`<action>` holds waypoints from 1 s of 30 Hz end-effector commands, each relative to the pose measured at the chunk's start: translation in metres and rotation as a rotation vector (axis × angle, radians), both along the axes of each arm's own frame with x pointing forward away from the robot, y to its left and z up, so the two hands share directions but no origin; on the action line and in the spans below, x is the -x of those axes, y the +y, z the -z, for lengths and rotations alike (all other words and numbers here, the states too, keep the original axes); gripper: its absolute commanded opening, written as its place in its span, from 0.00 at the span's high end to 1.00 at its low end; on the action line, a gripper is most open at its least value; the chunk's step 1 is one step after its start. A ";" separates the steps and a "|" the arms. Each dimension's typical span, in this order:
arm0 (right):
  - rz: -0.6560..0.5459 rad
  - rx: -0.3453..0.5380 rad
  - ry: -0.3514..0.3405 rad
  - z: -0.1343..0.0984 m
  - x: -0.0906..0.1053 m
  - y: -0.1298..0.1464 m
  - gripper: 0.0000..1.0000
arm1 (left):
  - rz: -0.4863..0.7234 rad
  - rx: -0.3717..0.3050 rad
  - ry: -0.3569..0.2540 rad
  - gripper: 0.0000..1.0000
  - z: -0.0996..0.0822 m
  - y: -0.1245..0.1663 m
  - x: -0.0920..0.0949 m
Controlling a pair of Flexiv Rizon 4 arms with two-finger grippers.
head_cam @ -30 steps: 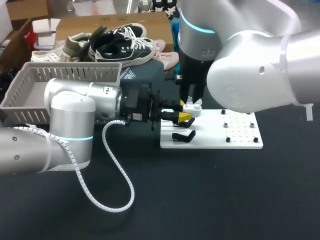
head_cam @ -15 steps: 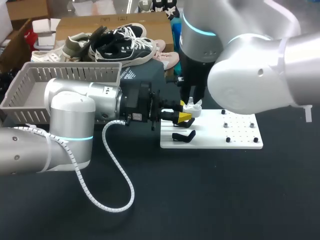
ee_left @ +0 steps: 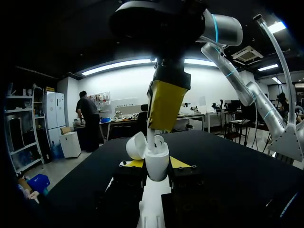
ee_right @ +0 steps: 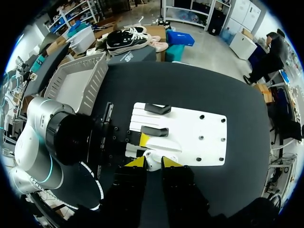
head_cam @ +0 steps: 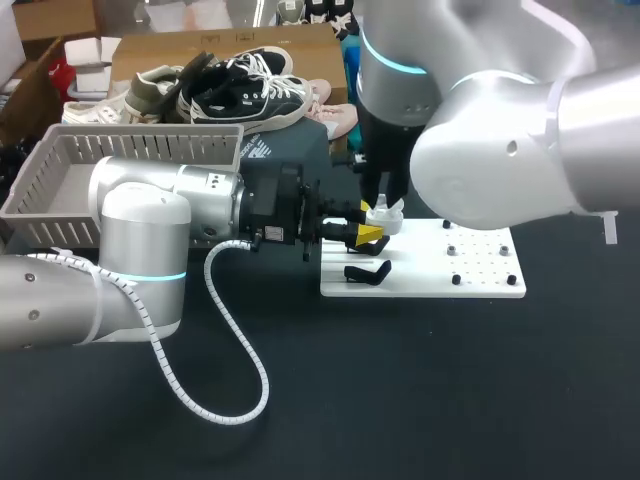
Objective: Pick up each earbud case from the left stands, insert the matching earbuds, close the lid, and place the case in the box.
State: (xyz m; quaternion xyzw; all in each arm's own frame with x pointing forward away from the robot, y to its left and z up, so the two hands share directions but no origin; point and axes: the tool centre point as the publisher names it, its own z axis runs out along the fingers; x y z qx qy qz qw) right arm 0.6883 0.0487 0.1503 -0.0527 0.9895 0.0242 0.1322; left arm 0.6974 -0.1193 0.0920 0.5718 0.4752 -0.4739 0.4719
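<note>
White case (ee_left: 156,167), lid open, clamped in left pincer (ee_left: 157,163); right pincer (ee_right: 153,162) pinches earbud (ee_left: 151,138) above.

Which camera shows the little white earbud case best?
The left wrist view: the earbud case stands up close between the left claw's fingers, its lid open. The head view shows just a small white bit of it; the right wrist view only its top.
</note>
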 end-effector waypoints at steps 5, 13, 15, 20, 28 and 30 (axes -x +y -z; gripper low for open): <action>0.010 0.007 0.001 0.004 -0.002 0.002 1.00 | 0.001 0.001 -0.001 1.00 0.000 0.000 -0.001; 0.006 0.007 0.003 0.004 0.000 0.003 1.00 | 0.001 0.001 -0.001 1.00 0.000 0.000 -0.001; 0.006 0.003 -0.001 0.002 0.000 0.003 1.00 | 0.001 0.001 -0.001 1.00 0.000 0.000 -0.001; 0.006 0.002 -0.001 0.003 0.001 0.003 1.00 | 0.001 0.001 -0.001 1.00 0.000 0.000 -0.001; 0.013 0.008 0.006 0.007 0.002 0.001 1.00 | 0.001 0.001 -0.001 1.00 0.000 0.000 -0.001; 0.013 0.005 0.002 0.006 0.003 0.001 1.00 | 0.001 0.001 -0.001 1.00 0.000 0.000 -0.001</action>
